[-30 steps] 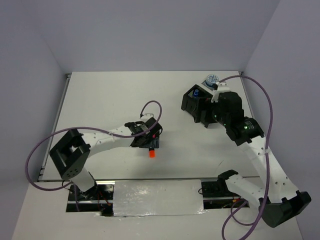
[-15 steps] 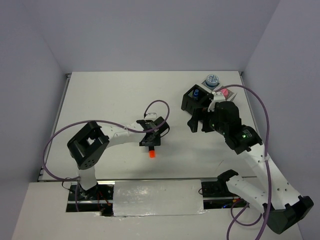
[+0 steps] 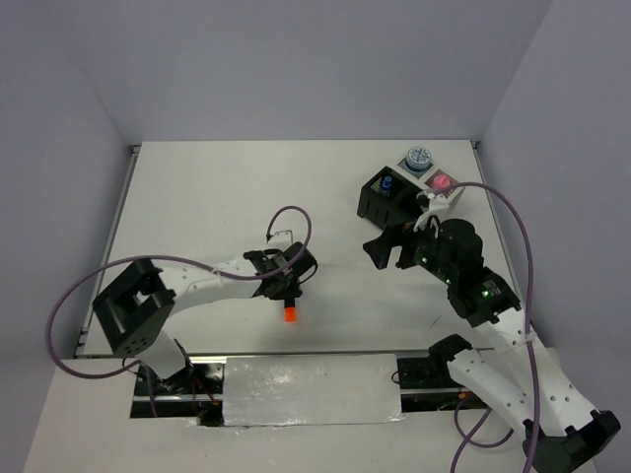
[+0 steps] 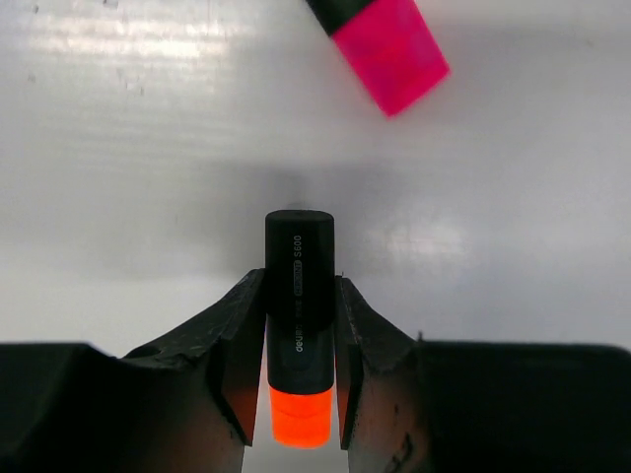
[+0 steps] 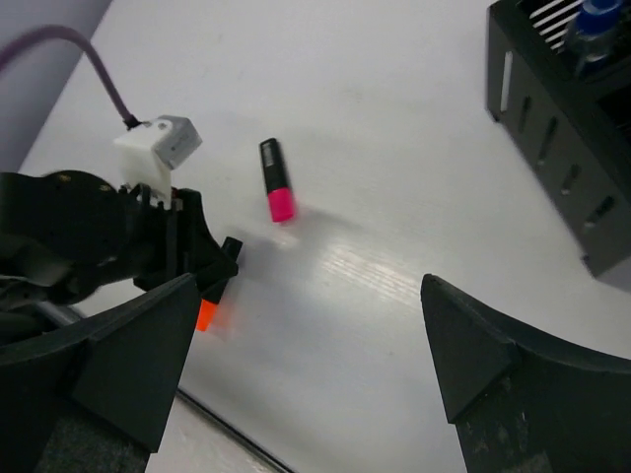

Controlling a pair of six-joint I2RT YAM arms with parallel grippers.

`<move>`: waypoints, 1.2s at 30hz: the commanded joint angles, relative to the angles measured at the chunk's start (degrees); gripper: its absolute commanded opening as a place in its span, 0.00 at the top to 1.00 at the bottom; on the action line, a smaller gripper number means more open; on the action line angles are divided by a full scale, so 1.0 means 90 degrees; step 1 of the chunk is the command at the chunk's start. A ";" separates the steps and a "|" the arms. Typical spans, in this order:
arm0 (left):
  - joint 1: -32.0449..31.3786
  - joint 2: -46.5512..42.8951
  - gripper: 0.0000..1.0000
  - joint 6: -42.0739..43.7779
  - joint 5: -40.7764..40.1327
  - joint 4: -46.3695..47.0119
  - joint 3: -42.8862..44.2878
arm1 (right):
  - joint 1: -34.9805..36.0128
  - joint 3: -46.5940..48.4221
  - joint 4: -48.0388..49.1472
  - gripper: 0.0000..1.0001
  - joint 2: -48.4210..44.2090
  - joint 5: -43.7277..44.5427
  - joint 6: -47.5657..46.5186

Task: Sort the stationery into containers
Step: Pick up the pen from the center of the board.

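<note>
Got the left gripper clamped shut on the stubby black plastic highlighter with the orange cap, lower middle of the left wrist view and just below centre in the overhead one. Pinched across the black barrel near the cap, blunt end poking out forward. Hard to tell whether resting on the white tabletop or just off it.

Looks light, rigid and smooth-sided, so probably easy to carry but prone to swivelling or slipping if squeezed off-centre. Best held mid-barrel, square across, not on the cap in case of popping off.

Also spotted 1 matching pink-capped black highlighter lying loose at the top of the left wrist frame, just beyond. Same deal for handling.

Right gripper spread wide open, holding nothing, hovering right of centre overhead. Upper right beyond that: black 2-compartment organiser box and white mesh box beside it, plus 1 round blue-white patterned roll in the white box's far compartment.
</note>
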 commanded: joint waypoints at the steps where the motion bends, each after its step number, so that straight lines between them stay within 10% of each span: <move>1: -0.0227 -0.1185 1.00 -0.0585 -0.0137 -0.0123 0.0023 | 0.0059 -0.0949 0.1592 0.00 -0.0385 -0.0487 0.0590; 6: -0.0237 -0.2223 1.00 -0.1630 -0.0626 -0.0075 0.0092 | 0.0244 -0.3261 0.5162 0.00 -0.1226 -0.0926 0.1909; 11: -0.0237 -0.2692 1.00 -0.2205 -0.0519 0.0423 0.0413 | 0.1210 -0.3812 0.6476 0.04 -0.0935 -0.0633 0.1668; 30: -0.0237 -0.2830 1.00 -0.2930 -0.0793 0.0570 0.0687 | 0.3399 -0.3315 0.7786 0.26 0.0872 0.1242 0.0885; 36: -0.0237 -0.2713 1.00 -0.2862 -0.0656 0.0570 0.0766 | 0.3536 -0.2993 0.7885 0.55 0.1292 0.1369 0.0729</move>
